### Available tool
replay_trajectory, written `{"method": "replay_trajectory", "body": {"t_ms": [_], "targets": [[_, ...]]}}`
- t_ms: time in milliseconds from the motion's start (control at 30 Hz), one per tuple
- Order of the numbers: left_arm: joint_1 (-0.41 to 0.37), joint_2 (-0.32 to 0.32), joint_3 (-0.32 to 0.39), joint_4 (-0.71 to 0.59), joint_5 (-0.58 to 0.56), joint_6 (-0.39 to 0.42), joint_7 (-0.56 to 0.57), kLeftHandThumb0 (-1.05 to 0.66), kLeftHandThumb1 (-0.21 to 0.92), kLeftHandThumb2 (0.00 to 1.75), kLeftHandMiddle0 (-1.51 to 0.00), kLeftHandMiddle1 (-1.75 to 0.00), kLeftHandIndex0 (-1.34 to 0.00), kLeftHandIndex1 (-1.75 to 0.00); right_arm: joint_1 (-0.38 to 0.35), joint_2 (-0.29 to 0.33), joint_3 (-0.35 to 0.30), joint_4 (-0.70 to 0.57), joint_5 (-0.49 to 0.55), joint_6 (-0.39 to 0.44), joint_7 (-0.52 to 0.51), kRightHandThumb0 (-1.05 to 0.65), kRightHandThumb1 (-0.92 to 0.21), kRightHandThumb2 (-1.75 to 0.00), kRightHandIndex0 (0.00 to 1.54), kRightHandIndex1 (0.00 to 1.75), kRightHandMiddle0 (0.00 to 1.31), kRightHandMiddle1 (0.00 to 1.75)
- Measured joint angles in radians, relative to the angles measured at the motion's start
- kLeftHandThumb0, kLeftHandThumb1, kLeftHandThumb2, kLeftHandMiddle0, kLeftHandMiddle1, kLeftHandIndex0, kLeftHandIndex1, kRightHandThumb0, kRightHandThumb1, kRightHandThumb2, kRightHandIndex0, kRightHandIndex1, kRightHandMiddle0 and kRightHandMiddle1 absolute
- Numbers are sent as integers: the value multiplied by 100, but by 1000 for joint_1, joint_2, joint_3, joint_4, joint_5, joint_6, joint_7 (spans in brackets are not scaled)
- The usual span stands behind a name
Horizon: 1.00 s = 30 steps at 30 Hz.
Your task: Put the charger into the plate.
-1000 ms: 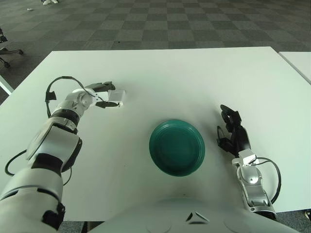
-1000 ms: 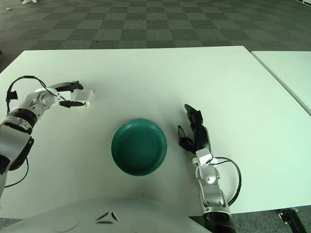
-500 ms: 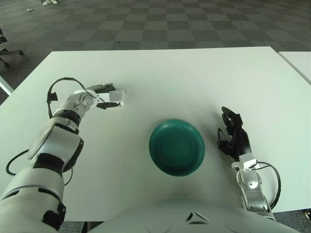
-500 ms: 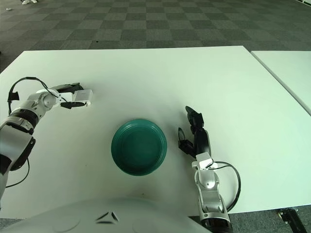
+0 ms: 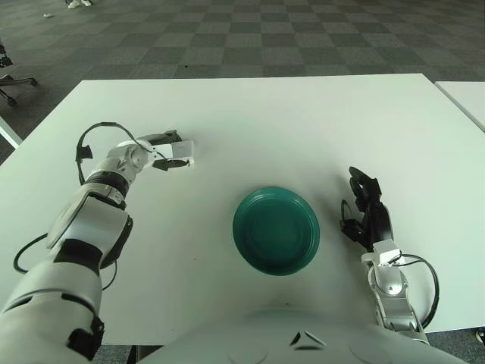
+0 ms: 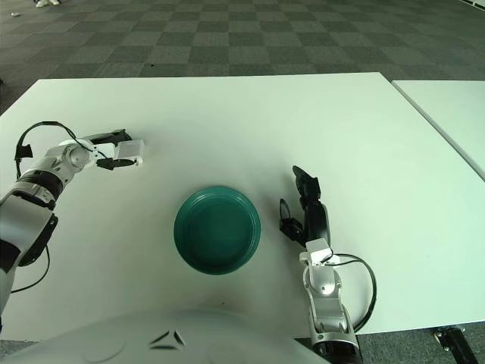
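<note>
Over the last second the left hand [image 5: 161, 151] has shifted slightly right and nearer the robot, with the small white block-shaped charger [image 5: 182, 154] staying in place, while the right hand [image 5: 365, 214] has slid a little nearer the robot. The left hand sits at the left of the white table [image 5: 303, 121], its dark fingers [image 5: 163, 137] open around the near end of the charger, one finger over the top and another beneath. The charger juts out to the right of the hand; whether it rests on the table or is lifted just clear cannot be told. The round dark green plastic plate [image 5: 276, 230] lies well apart from it, toward the table's centre and closer to the robot, with nothing in it. The right hand hovers idle above the table just to the right of the plate, black fingers loosely apart and holding nothing. The task seems to be at the grasp stage, with carrying not yet done. The next move likely calls for gripping and lifting the charger, swinging it right and toward the robot until it hangs over the plate, then lowering and letting go.
</note>
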<state>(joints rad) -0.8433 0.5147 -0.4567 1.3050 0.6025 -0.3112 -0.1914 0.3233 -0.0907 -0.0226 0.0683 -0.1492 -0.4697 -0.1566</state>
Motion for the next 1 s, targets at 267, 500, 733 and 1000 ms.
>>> {"method": "replay_trajectory", "body": {"t_ms": [267, 500, 733, 1000], "targets": [[-5, -13, 4, -1, -7, 12, -21, -90, 92, 32, -22, -6, -1, -98, -1, 2, -9, 4, -1, 2, -20, -81, -92, -69, 22, 2, 0, 72], [-9, -26, 1, -4, -6, 18, -26, -90, 92, 35, -31, -8, -5, -103, -10, 3, -21, 26, -1, -12, -65, -79, -92, -66, 26, 2, 0, 85], [-17, -34, -9, -10, -1, 33, -26, -87, 92, 36, -46, -13, -17, -133, -25, 2, -22, 45, -1, -41, -95, -78, -92, -65, 27, 2, 0, 94], [-23, -54, -30, -13, 11, 71, 6, -70, 85, 38, -47, -30, -32, -170, -31, 0, -21, 49, -1, -53, -105, -78, -92, -65, 27, 2, 0, 94]]}}
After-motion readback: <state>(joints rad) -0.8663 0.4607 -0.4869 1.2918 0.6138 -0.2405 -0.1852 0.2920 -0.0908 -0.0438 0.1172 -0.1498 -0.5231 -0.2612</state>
